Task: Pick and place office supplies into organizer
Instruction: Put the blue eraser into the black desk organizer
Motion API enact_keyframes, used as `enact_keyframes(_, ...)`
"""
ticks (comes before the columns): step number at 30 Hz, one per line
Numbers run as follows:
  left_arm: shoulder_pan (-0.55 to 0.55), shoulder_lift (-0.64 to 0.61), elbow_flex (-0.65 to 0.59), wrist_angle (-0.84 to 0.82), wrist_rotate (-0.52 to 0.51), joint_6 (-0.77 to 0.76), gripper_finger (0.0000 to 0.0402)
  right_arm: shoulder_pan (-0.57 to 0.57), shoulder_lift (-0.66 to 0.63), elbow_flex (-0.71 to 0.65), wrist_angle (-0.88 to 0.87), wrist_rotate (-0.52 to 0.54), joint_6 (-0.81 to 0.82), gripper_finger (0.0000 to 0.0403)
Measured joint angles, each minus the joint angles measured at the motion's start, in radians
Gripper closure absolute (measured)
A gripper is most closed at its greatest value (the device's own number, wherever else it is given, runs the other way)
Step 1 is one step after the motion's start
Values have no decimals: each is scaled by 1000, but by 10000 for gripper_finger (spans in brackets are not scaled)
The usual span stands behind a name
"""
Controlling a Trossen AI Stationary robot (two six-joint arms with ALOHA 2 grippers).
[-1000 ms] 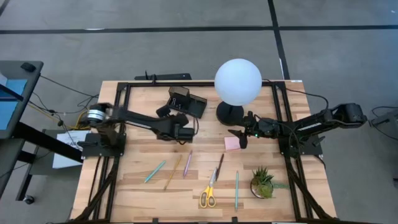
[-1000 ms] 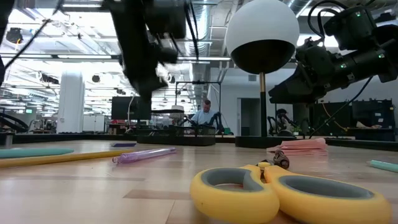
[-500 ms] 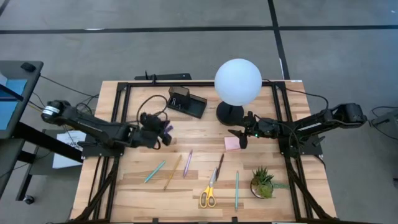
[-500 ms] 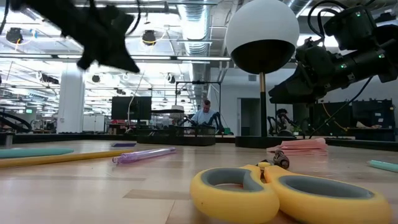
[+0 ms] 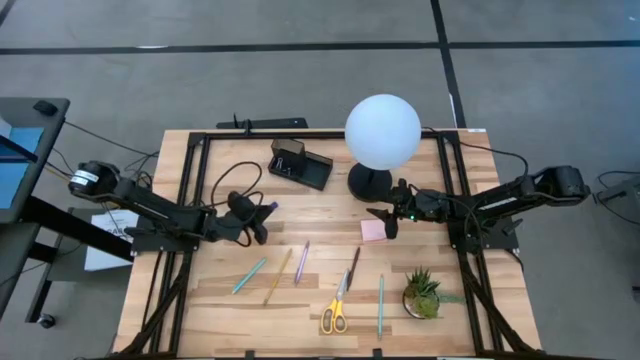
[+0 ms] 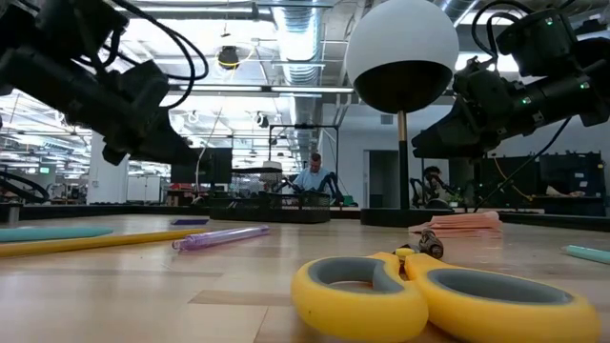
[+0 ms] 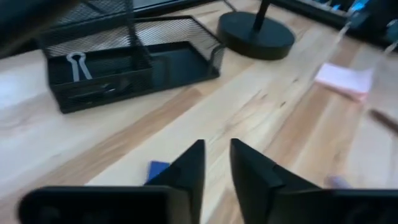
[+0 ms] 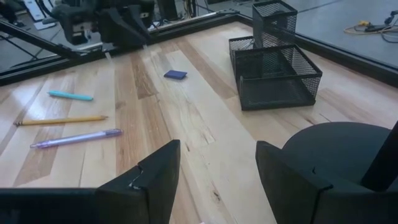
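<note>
The black mesh organizer (image 5: 300, 163) stands at the table's far middle; a clip with a silver handle (image 7: 76, 62) lies in its low tray. My left gripper (image 5: 266, 214) hovers low near the table's left side, its fingers narrowly open and holding nothing. A small blue eraser (image 7: 157, 169) lies on the wood just beside one fingertip. My right gripper (image 5: 385, 222) waits open above the pink sticky-note pad (image 5: 374, 231). A teal pen (image 5: 249, 275), a yellow pencil (image 5: 278, 276), a purple pen (image 5: 302, 262), a dark pen (image 5: 353, 267), yellow scissors (image 5: 335, 312) and another teal pen (image 5: 380, 305) lie flat toward the near edge.
A white globe lamp (image 5: 382, 132) on a black base stands right of the organizer, close to my right gripper. A small green potted plant (image 5: 423, 293) sits at the near right. Black frame rails (image 5: 190, 190) run along the table's left, right and far sides.
My left arm has drawn back from beside the organizer toward the table's left edge, and its gripper has sunk lower and rolled. My right arm has kept still.
</note>
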Motion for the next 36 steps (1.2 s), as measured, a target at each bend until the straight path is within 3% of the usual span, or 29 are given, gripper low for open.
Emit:
enact_keyframes(6, 1, 29, 0, -80, -12, -59, 237, 0, 0, 0, 0, 0, 0, 198)
enact_keyframes(12, 1, 192, -1, 2, -35, -85, 200, 0, 0, 0, 0, 0, -7, 198)
enact_keyframes(26, 38, 671, 0, 430, -124, -108, 198, 0, 0, 0, 0, 0, -8, 198)
enact_keyframes(31, 40, 753, 0, 564, -133, -63, 204, -1, 0, 0, 0, 0, -8, 198)
enact_keyframes(36, 42, 766, 0, 564, -143, -92, 253, -1, 0, 0, 0, 0, -8, 198)
